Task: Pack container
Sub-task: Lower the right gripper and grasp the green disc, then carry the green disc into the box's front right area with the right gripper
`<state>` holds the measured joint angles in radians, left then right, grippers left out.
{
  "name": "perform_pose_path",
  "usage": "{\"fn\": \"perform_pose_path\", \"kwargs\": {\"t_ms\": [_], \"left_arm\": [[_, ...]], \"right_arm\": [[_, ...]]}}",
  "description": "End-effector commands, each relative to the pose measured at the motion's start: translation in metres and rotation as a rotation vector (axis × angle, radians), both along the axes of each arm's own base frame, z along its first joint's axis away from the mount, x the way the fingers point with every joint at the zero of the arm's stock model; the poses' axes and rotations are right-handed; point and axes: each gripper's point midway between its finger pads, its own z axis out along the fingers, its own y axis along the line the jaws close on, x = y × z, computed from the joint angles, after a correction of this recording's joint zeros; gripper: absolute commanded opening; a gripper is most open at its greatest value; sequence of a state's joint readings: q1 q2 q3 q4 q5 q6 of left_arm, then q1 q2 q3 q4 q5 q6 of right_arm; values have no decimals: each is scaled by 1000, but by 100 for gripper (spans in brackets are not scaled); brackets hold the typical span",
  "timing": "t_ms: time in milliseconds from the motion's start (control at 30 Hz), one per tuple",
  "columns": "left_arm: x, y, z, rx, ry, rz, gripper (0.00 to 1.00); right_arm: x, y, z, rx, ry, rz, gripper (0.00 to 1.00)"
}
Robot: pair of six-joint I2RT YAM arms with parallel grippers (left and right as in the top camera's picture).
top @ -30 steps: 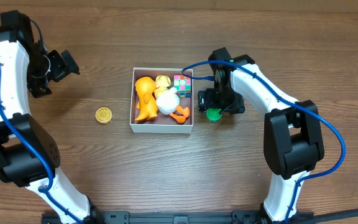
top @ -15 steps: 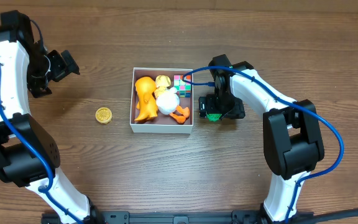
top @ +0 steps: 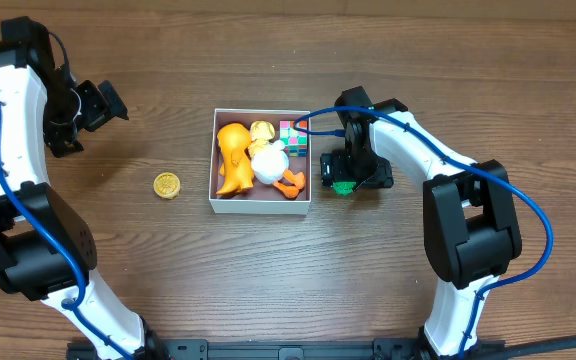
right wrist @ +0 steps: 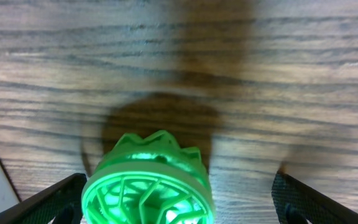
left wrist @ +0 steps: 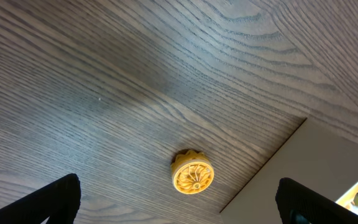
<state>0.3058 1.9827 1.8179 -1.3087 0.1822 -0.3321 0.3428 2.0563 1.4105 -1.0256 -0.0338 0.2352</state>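
Note:
The container (top: 258, 207) is a square white-walled box in the middle of the table. It holds an orange toy (top: 231, 158), a white and yellow duck (top: 268, 160) and a coloured cube (top: 293, 135). A green toothed wheel (top: 342, 186) lies on the table just right of the box. My right gripper (top: 349, 172) is low over it and open; in the right wrist view the wheel (right wrist: 148, 186) sits between the fingers (right wrist: 179, 208), nearer the left one. A yellow wheel (top: 167, 185) lies left of the box. My left gripper (top: 103, 105) is open and empty at the far left.
In the left wrist view the yellow wheel (left wrist: 193, 174) lies on bare wood, with the container's outer wall (left wrist: 328, 162) to its right. The wooden table (top: 268, 280) surrounds the box on all sides.
My right gripper has moved slightly toward the front, over the green wheel, covering more of it. The left arm has not moved.

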Motion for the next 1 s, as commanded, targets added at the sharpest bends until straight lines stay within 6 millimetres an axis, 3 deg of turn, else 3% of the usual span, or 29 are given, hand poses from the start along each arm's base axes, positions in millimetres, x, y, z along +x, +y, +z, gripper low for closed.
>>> {"fn": "perform_pose_path", "kwargs": {"t_ms": [0,433,600,800,967], "left_arm": [[-2,2,-3,7,8,-15,100],[-2,2,-3,7,7,-15,100],[-2,2,-3,7,7,-15,100],[-2,2,-3,7,7,-15,100],[-2,2,-3,7,8,-16,100]], "right_arm": [[0,-5,0,-29,-17,9,97],[0,-7,0,-43,-22,10,86],[0,-7,0,-43,-22,10,76],[3,-7,0,-43,-34,9,75],[6,-7,0,-46,-46,9,63]]}}
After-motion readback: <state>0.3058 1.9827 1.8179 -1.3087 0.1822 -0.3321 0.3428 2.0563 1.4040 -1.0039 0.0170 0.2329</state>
